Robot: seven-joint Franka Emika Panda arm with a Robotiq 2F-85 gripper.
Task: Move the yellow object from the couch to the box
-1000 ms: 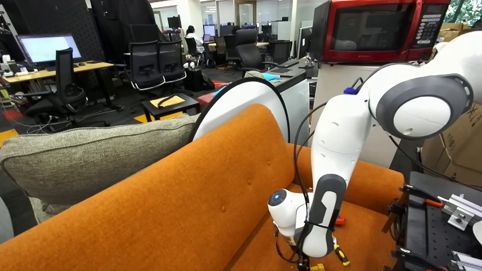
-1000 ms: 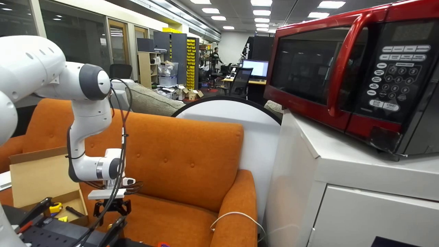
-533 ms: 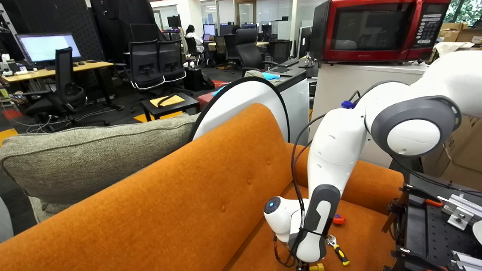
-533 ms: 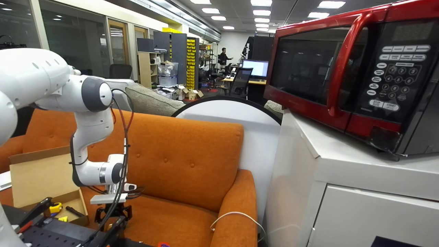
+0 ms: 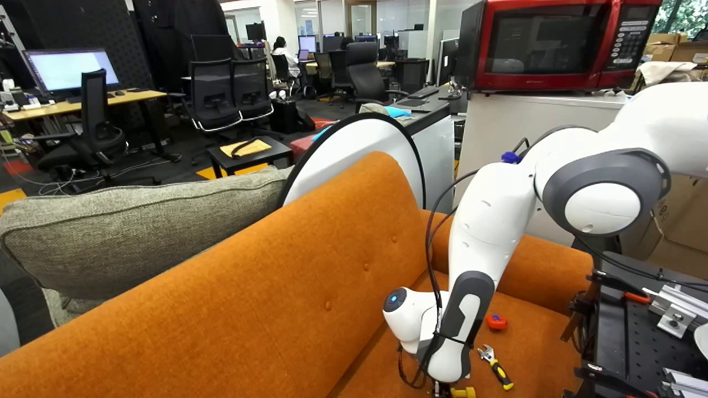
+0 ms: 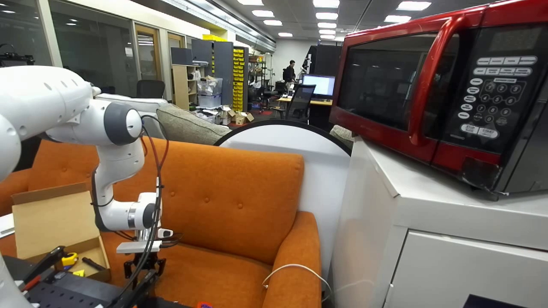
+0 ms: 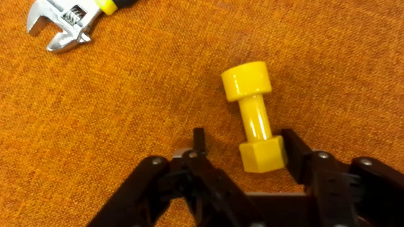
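A yellow bolt-shaped object [image 7: 257, 119] lies on the orange couch [image 7: 110, 104]. In the wrist view its hexagonal end sits between the fingers of my gripper [image 7: 243, 137]. The right finger [image 7: 296, 154] is against or very close to that end, while a gap shows on the left finger's side, so the jaws stand open around it. Part of the yellow object [image 5: 463, 392] appears at the bottom edge of an exterior view. The cardboard box [image 6: 53, 220] rests on the couch with its lid up, beside my lowered gripper [image 6: 144, 273].
An adjustable wrench [image 7: 72, 26] with a black and yellow handle and a red item [image 5: 496, 322] lie nearby on the couch. Inside the box are a yellow tool [image 6: 69, 259] and a dark rod [image 6: 93, 263]. A black pegboard table [image 5: 636, 337] with clamps borders the couch.
My arm has come down toward the seat and shifted a little sideways, uncovering the wrench and red item in an exterior view. The yellow object has barely moved.
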